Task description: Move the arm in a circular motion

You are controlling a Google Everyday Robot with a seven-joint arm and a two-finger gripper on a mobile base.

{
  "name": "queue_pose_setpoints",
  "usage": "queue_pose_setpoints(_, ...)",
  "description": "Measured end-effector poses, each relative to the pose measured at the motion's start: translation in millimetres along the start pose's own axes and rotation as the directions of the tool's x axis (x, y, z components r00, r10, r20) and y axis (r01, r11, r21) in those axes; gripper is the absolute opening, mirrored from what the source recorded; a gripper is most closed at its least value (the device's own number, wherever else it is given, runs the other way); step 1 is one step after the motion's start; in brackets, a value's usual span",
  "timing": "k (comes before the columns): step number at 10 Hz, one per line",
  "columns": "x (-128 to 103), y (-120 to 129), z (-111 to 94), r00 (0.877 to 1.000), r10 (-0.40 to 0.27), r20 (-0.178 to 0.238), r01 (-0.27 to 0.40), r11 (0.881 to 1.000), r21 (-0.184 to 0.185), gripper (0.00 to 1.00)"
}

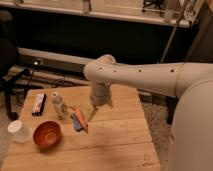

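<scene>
The large smooth white jointed arm [150,77] reaches over the light wooden table [120,140], its small tan-tipped gripper [93,113] hanging well above the tabletop; grip state: cannot tell
</scene>
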Motion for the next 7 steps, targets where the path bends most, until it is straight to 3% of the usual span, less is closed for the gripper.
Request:
queue_pose_setpoints(1,-21.0,23.9,0.7,0.997,-0.075,0.021,0.076,0.997,-0.023,0.8)
queue_pose_setpoints(2,-49.2,47.8,-0.5,0.985,-0.166,0.052,0.168,0.985,-0.04,0.8)
queue_pose_setpoints(3,-90.7,67.6,-4.8,0.957,-0.271,0.1,0.276,0.961,-0.035,0.8)
queue_pose_setpoints(4,-121.1,68.9,-8.7,0.937,-0.323,0.133,0.328,0.945,-0.012,0.8)
queue_pose_setpoints(5,-147.5,56.1,-11.7,0.925,-0.346,0.157,0.347,0.937,0.022,0.8)
queue_pose_setpoints(6,-183.2,19.0,-19.0,0.92,-0.342,0.192,0.333,0.94,0.081,0.8)
queue_pose_setpoints(7,-194.7,-13.2,-23.6,0.927,-0.313,0.209,0.295,0.949,0.113,0.8)
